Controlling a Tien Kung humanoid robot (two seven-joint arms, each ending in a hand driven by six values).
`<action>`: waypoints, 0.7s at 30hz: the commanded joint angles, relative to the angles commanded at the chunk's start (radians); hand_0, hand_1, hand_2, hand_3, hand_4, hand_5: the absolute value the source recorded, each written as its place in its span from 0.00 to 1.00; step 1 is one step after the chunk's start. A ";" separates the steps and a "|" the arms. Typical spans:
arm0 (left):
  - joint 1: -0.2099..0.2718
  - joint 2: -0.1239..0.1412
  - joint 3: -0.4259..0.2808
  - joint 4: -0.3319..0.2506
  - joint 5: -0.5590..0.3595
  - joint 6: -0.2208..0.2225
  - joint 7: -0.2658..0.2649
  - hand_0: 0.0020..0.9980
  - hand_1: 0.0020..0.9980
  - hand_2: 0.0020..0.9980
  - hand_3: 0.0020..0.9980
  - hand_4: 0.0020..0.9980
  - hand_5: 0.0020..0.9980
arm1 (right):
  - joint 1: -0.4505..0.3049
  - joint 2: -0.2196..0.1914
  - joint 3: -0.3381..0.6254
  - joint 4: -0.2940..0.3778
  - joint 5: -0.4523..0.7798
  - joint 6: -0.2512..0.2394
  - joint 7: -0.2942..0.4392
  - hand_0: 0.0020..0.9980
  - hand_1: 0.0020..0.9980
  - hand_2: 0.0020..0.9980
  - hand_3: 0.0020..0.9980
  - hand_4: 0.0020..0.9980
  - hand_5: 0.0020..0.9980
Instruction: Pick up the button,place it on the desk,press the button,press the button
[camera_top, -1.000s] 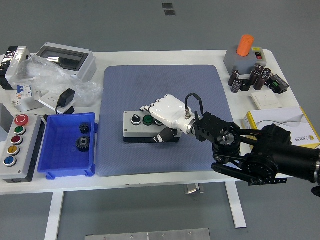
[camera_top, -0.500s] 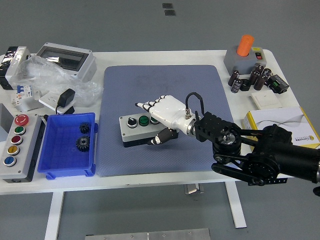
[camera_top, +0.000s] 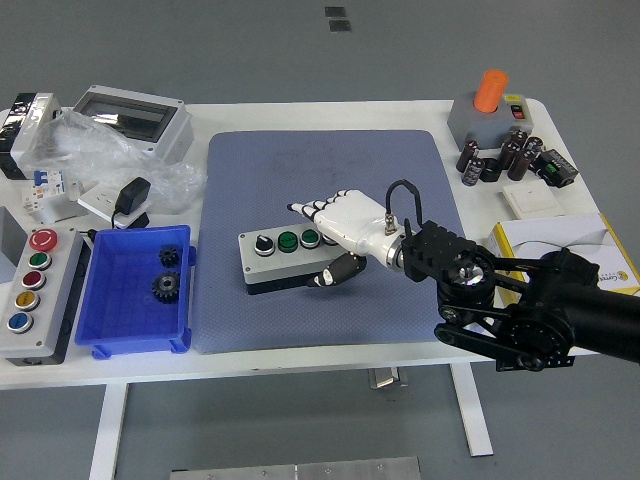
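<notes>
Button box (camera_top: 285, 258) lies on the blue-grey mat (camera_top: 330, 240), a little left of the frame's centre, with its long axis running left to right and its buttons facing up. Compared with one second ago it sits further left and slightly turned; since half a second ago it has hardly moved.

Going from largest to smallest: the white worktop (camera_top: 480, 125) fills the middle of the frame, and the mat covers its central part. The right arm (camera_top: 530, 310) comes in from the lower right, and it is now drawn back a little to the right, so more of the box top is visible. The right hand (camera_top: 345, 228) is at the right end of the box; its fingers (camera_top: 312, 208) are stretched out flat over the box's right end, and the thumb is below, beside the front edge. I cannot tell if they touch the box; they do not grip it.

On top of the box, from left to right, are a black knob (camera_top: 263, 243), two green buttons (camera_top: 287, 240) and one more button (camera_top: 309, 237).
</notes>
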 joint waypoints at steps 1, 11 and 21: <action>0.001 0.000 0.002 0.000 -0.003 0.000 -0.001 0.64 0.63 0.58 0.56 0.44 0.00 | -0.003 -0.009 0.001 0.012 0.006 0.000 -0.002 0.77 0.77 0.96 1.00 1.00 0.64; 0.005 -0.001 0.009 0.001 -0.012 0.001 -0.008 0.64 0.63 0.58 0.56 0.43 0.00 | -0.034 -0.068 -0.012 0.112 0.083 -0.006 -0.013 0.75 0.76 0.95 1.00 1.00 0.66; 0.007 -0.002 0.009 0.002 -0.011 0.002 -0.009 0.64 0.63 0.58 0.56 0.44 0.00 | -0.051 -0.108 0.068 0.175 0.082 -0.039 -0.008 0.74 0.74 0.94 1.00 1.00 0.70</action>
